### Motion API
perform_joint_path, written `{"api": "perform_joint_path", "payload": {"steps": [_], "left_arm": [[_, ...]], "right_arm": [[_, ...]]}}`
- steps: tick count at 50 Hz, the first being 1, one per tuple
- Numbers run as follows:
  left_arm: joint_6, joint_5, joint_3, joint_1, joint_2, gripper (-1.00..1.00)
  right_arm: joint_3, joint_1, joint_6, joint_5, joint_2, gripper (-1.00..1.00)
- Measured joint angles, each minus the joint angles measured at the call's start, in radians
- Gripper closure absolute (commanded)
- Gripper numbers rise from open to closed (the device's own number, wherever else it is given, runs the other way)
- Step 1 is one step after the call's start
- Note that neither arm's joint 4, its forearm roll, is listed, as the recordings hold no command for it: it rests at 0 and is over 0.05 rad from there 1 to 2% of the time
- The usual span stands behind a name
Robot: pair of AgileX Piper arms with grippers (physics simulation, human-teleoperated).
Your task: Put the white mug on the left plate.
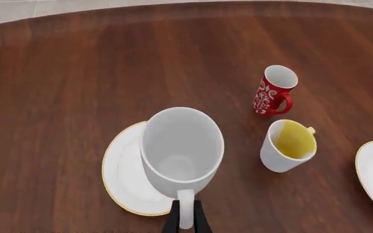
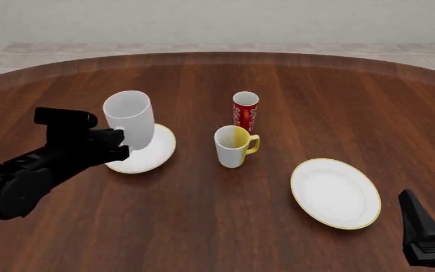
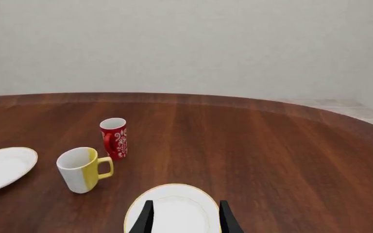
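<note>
The tall white mug [image 2: 129, 119] hangs upright above the left plate [image 2: 153, 153], a small white plate with a gold rim. My left gripper [image 2: 119, 144] is shut on the mug's loop handle. In the left wrist view the mug [image 1: 181, 148] fills the middle, its handle between the dark fingers [image 1: 173, 222], with the left plate [image 1: 123, 172] under it. My right gripper [image 3: 185, 218] is open and empty, low at the near right, right of the other plate.
A slim red patterned cup [image 2: 244, 113] and a white mug with yellow handle [image 2: 233, 146] stand at mid-table, right of the left plate. A larger gold-rimmed plate [image 2: 335, 192] lies at the near right. The round wooden table's far edge [image 2: 217, 54] curves behind.
</note>
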Motion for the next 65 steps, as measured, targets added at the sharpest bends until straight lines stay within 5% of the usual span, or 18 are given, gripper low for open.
{"api": "perform_joint_path", "payload": {"steps": [65], "left_arm": [[-0.013,-0.123,-0.020,0.053,0.210,1.00]], "right_arm": [[0.001,-0.001,0.002,-0.016,0.018,-1.00]]}}
